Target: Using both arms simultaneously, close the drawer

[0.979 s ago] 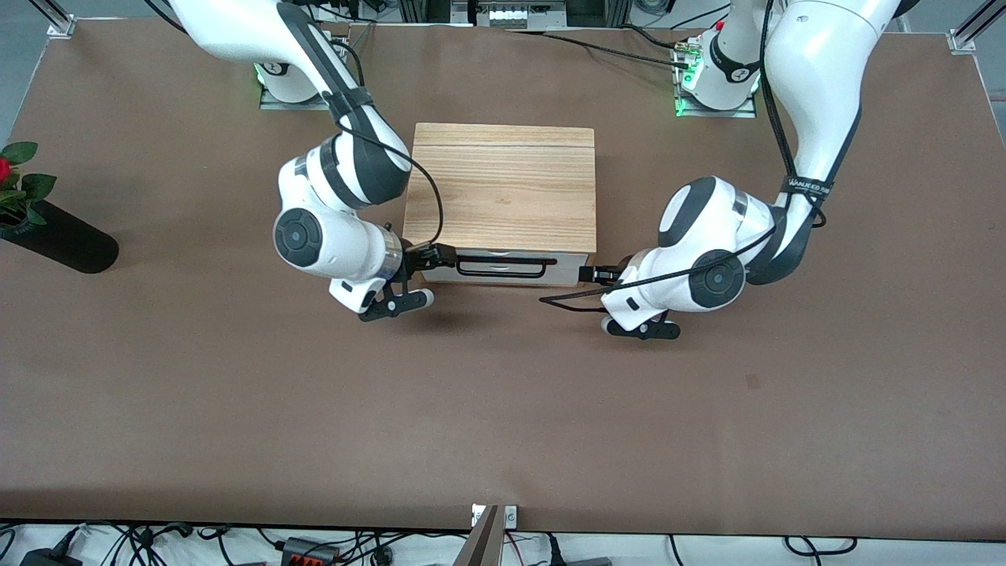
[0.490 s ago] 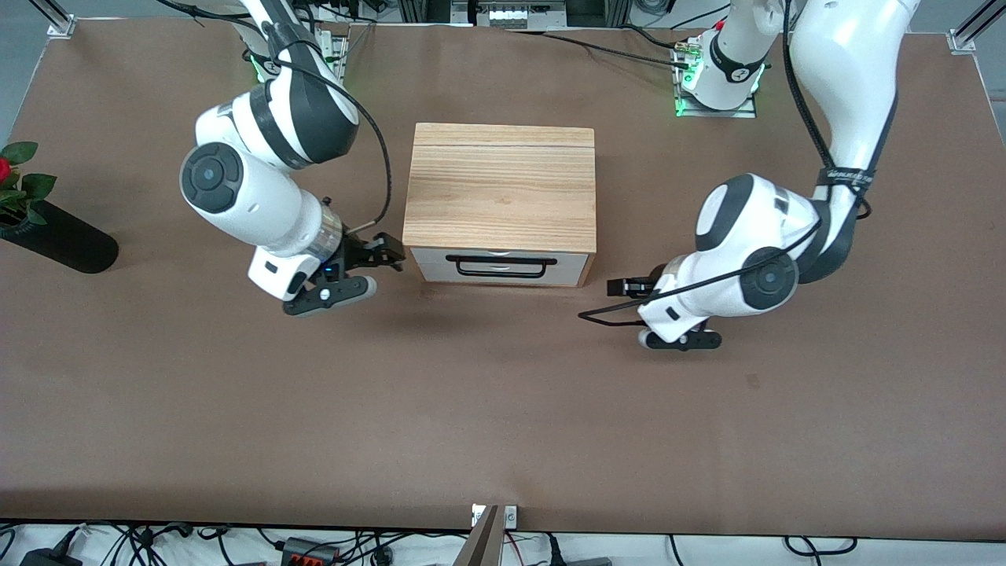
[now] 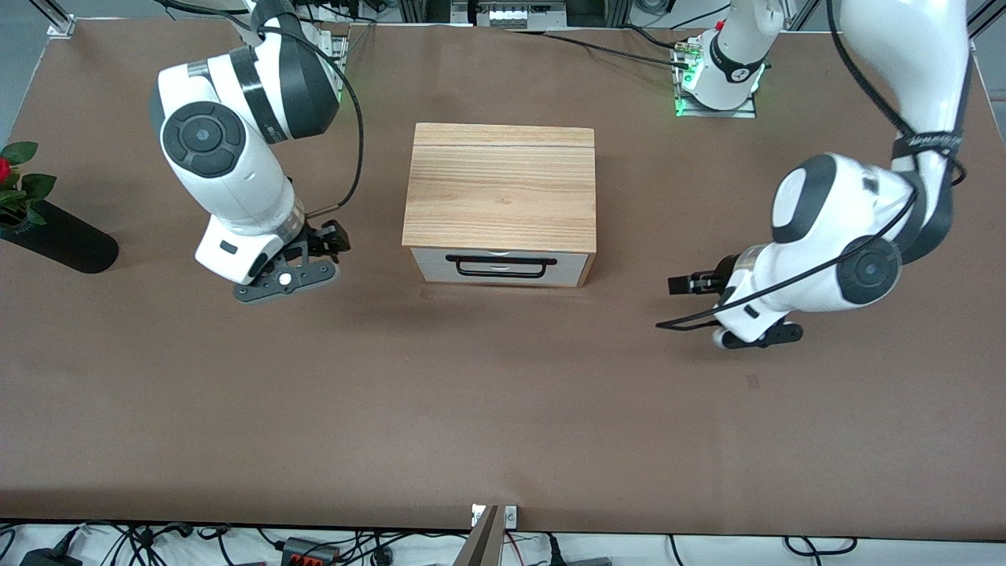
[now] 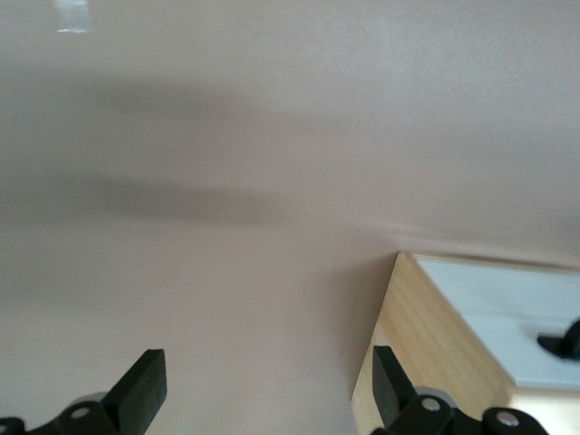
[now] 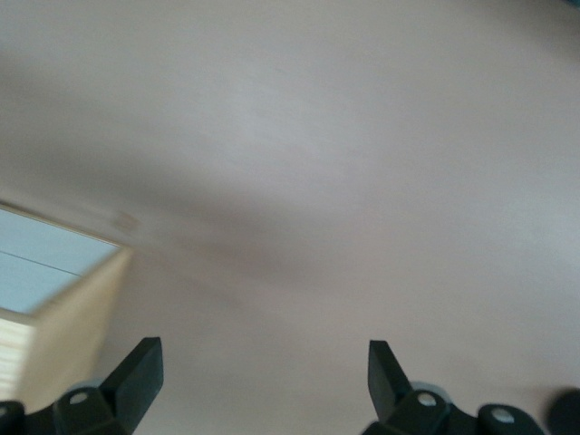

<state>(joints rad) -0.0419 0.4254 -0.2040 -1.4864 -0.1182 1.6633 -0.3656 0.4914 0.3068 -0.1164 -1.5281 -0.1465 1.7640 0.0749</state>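
Note:
The light-wood cabinet point(image 3: 500, 189) stands mid-table. Its drawer point(image 3: 570, 266) sits pushed in, the white front level with the cabinet's face, black bar handle point(image 3: 501, 267) showing. My right gripper point(image 3: 333, 240) is open and empty over the table, off the cabinet toward the right arm's end. My left gripper point(image 3: 681, 284) is open and empty over the table toward the left arm's end. The left wrist view shows its gripper point(image 4: 265, 385) with the cabinet corner point(image 4: 426, 335) and drawer front point(image 4: 507, 299) beside one finger. The right wrist view shows its gripper point(image 5: 263, 372) and the cabinet edge point(image 5: 77, 326).
A black vase point(image 3: 63, 240) with a red rose point(image 3: 4, 169) lies at the table edge at the right arm's end. A small dark mark point(image 3: 752, 382) is on the brown table point(image 3: 503, 409). Both arm bases point(image 3: 719, 79) stand along the table's back edge.
Both grippers have pulled away from the drawer front, each toward its own arm's end of the table. The drawer has stayed pushed in.

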